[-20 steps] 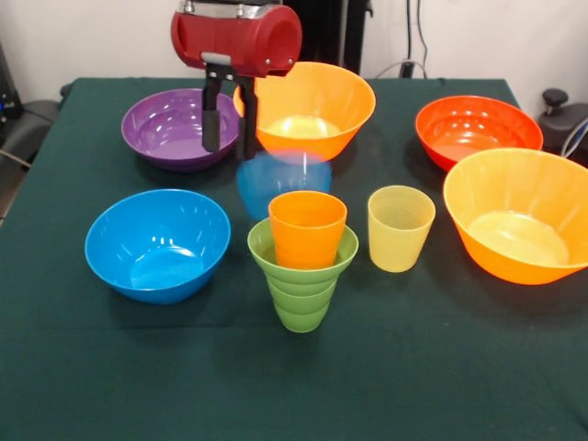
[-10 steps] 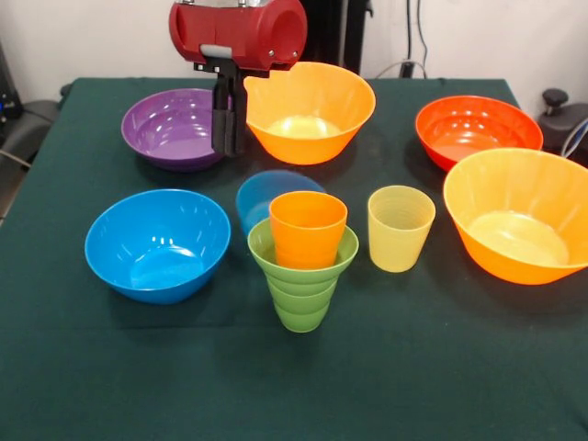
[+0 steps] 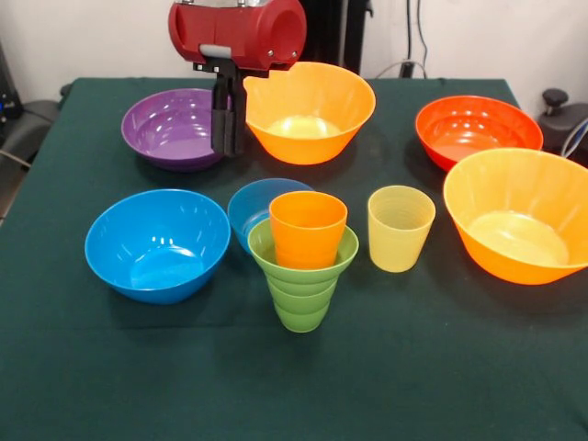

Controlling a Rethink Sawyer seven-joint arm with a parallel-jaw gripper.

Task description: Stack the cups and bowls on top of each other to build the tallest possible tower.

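Note:
A green ribbed cup [image 3: 302,287] stands near the table's middle with an orange cup [image 3: 307,228] nested in it. Just behind them on the left rests the small translucent blue bowl [image 3: 253,206], touching or nearly touching the green cup. The pale yellow cup [image 3: 400,228] is to the right. My gripper [image 3: 227,149] hangs shut and empty above the cloth, between the purple bowl [image 3: 170,126] and an orange bowl [image 3: 308,110]. A medium blue bowl [image 3: 156,244] sits at the left, a red-orange bowl [image 3: 477,129] at the back right, and a second big orange bowl [image 3: 520,217] at the right.
The table [image 3: 138,377] is covered in dark green cloth. A black object [image 3: 562,115] stands off its right edge and a dark chair part [image 3: 23,124] off its left edge.
The small blue bowl, blurred beneath the open gripper a second ago, has come to rest on the cloth behind the green cup. The fingers have shut.

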